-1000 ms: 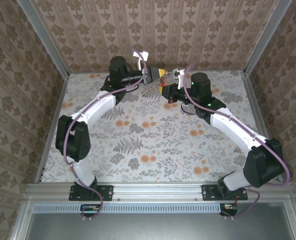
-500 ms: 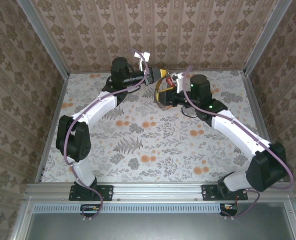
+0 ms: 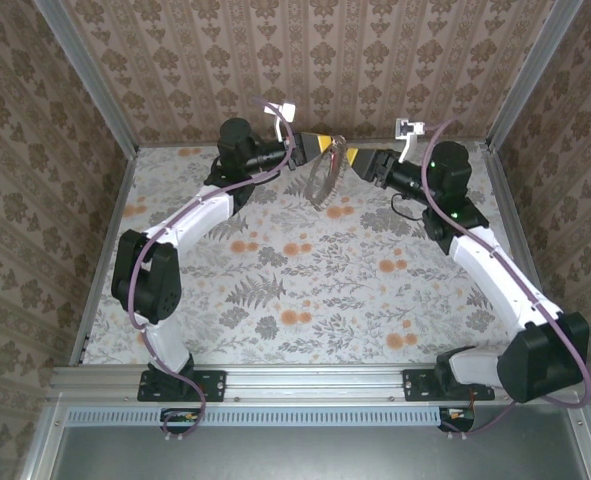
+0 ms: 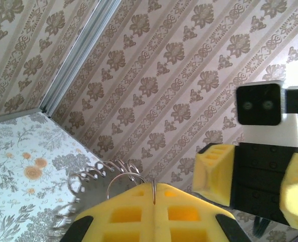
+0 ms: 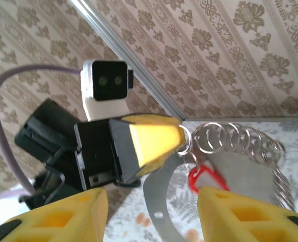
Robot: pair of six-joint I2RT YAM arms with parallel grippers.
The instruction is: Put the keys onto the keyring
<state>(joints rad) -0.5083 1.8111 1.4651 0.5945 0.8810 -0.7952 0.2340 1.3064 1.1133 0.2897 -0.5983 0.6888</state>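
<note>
Up at the 12 o'clock end of the flower-patterned table (image 3: 275, 290), close to the back wall, the two arms meet tip to tip. The left gripper (image 3: 322, 149) is clenched on the keyring (image 3: 323, 182). In the left wrist view its yellow fingertips (image 4: 138, 212) press flat together with a thin loop of wire pinched in the seam at 12 o'clock. The ring's coiled fringe (image 4: 96, 174) curls away toward 9 o'clock. From above, the hoop hangs off that pinch toward 6 o'clock, clear of the table surface as far as the overhead view lets me judge.

The right gripper (image 3: 359, 159) sits just beside it at 3 o'clock, nose toward the ring, and its jaws are released. In the right wrist view its two yellow fingers (image 5: 63, 219) stand well apart at the bottom edge and grip nothing. Between and beyond them the left gripper (image 5: 161, 138) shows as a yellow wedge holding the row of small wire loops (image 5: 234, 138), which runs off toward 3 o'clock. The red-headed key (image 5: 203, 176) dangles at 5 o'clock from that wedge's tip, just under the loops. It seems hooked onto them, though the wire there is too fine to be sure. In the left wrist view the right gripper (image 4: 254, 176) shows at 3 o'clock, apart from the pinched wire.
</note>
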